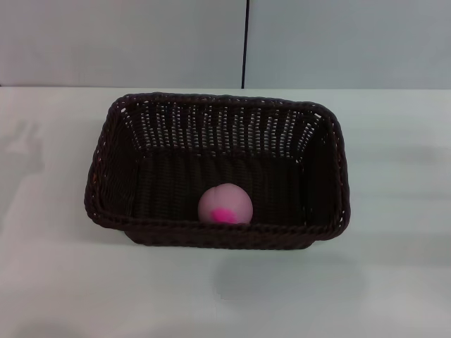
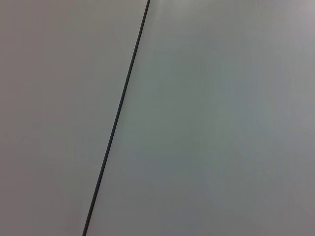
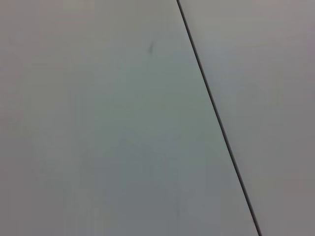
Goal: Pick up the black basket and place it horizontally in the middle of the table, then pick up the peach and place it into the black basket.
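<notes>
Peach (image 1: 225,204) sits inside black basket (image 1: 217,171) against its near wall, basket lying lengthwise mid-table (image 1: 56,282) — neither gripper nor arm in view, wrist cams see only grey wall panels (image 2: 221,123) with a dark seam (image 2: 118,115), so jaw state unknown.

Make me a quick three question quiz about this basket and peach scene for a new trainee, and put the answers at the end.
1. True or false: the peach lies inside the black basket.
2. Multiple choice: where in the basket does the peach sit? A) against the far wall B) near the wall closest to the robot C) in the left corner
3. Short answer: is either gripper visible in any view?

Key
1. True.
2. B. It rests on the basket floor close to the near wall, roughly midway along it.
3. No. The head view shows only the basket, peach and white table; both wrist views show a plain wall with a dark seam.
</notes>
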`<move>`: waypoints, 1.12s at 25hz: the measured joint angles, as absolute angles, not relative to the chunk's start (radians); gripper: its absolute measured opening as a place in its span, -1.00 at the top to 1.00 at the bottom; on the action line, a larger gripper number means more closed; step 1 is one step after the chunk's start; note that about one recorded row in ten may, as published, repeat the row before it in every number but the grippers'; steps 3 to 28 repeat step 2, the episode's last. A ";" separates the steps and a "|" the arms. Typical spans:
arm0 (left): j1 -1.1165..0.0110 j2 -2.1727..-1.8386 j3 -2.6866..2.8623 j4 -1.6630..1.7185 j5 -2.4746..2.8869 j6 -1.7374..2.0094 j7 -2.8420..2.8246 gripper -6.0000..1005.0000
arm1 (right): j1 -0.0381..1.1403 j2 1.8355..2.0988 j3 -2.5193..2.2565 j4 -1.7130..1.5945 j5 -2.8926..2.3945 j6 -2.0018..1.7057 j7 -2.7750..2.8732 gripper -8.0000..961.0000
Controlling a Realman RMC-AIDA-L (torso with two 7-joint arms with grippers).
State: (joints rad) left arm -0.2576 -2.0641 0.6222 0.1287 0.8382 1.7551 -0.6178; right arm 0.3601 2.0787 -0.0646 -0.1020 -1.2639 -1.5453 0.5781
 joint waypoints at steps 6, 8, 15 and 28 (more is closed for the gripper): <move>-0.260 -2.064 0.621 0.129 0.838 1.754 -0.618 0.84 | 0.362 2.079 -0.064 -0.101 -1.264 -1.546 0.578 -0.03; -0.260 -2.064 0.621 0.129 0.838 1.754 -0.618 0.84 | 0.362 2.079 -0.064 -0.101 -1.264 -1.546 0.578 -0.03; -0.260 -2.064 0.621 0.129 0.838 1.754 -0.618 0.84 | 0.362 2.079 -0.064 -0.101 -1.264 -1.546 0.578 -0.03; -0.260 -2.064 0.621 0.129 0.838 1.754 -0.618 0.84 | 0.362 2.079 -0.064 -0.101 -1.264 -1.546 0.578 -0.03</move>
